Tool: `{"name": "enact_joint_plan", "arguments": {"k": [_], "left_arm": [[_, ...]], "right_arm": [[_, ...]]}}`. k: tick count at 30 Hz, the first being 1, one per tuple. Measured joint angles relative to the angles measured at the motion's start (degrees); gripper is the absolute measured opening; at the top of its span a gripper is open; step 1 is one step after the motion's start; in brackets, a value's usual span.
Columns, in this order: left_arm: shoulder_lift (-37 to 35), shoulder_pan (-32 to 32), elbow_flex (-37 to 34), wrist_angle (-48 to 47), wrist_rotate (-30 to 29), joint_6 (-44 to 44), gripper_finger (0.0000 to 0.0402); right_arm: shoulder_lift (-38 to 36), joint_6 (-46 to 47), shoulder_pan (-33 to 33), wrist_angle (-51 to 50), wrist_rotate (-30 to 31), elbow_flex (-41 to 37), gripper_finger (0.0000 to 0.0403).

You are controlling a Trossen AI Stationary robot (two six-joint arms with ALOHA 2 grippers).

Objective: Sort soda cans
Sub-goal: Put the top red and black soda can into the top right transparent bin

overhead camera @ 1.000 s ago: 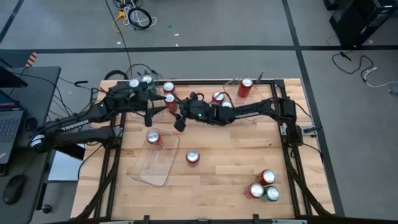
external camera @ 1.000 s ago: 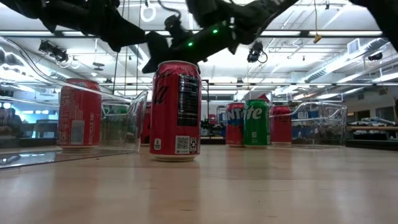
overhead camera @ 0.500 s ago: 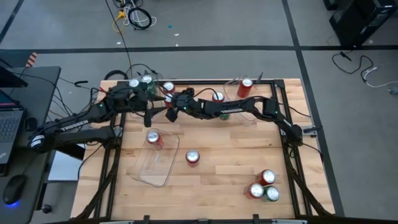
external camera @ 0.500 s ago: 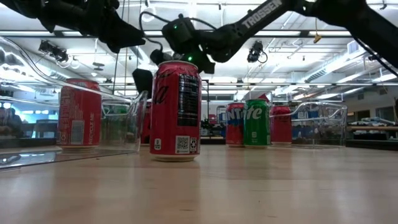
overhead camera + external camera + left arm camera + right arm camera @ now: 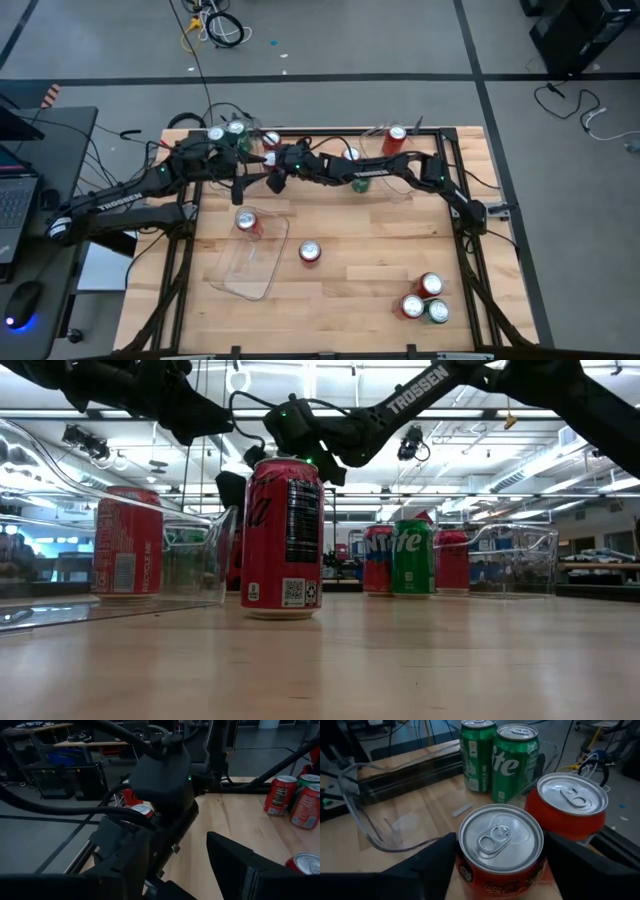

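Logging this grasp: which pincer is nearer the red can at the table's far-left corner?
Right. The right pincer straddles the red can; the left pincer waits just beside it.

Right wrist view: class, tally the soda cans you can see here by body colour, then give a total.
Green soda cans: 2
Red soda cans: 2
Total: 4

1. Bright, even overhead light from ceiling strip lamps [image 5: 560, 455].
2. Soft, faint shadows on the wooden surface [image 5: 350, 270].
3. Glare on silver can top [image 5: 500, 837].
4. Nearby arm housing [image 5: 160, 775] dark, blurred.
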Motion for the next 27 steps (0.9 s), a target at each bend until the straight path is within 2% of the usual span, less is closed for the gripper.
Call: {"name": "enact_joint_plan", "arguments": {"k": [3, 5, 14, 23, 27], "left_arm": [[0.00, 0.00, 0.00, -0.19, 0.04, -0.02, 0.0203], [0.00, 0.00, 0.00, -0.37, 0.12, -0.04, 0.0203], [0.00, 0.00, 0.00, -1.13, 0.17, -0.13, 0.0203], [-0.20, 0.00, 0.01, 0.54, 0.39, -0.13, 0.0203], [-0.34, 0.00, 0.02, 0.66, 0.39, -0.11, 0.0203]], "right_arm": [[-0.15, -0.52, -0.07, -0.58, -0.27, 0.05, 0.0224], [-0.28, -1.54, 0.17, -0.71, -0.30, 0.05, 0.0208], [-4.24, -3.99, 1.85, -7.26, -2.23, -0.28, 0.0208], [-16.00, -8.16, 1.66, -17.20, -1.26, -1.39, 0.0208], [-22.21, -10.23, 1.85, -24.00, 2.50, -2.83, 0.0208]]}}
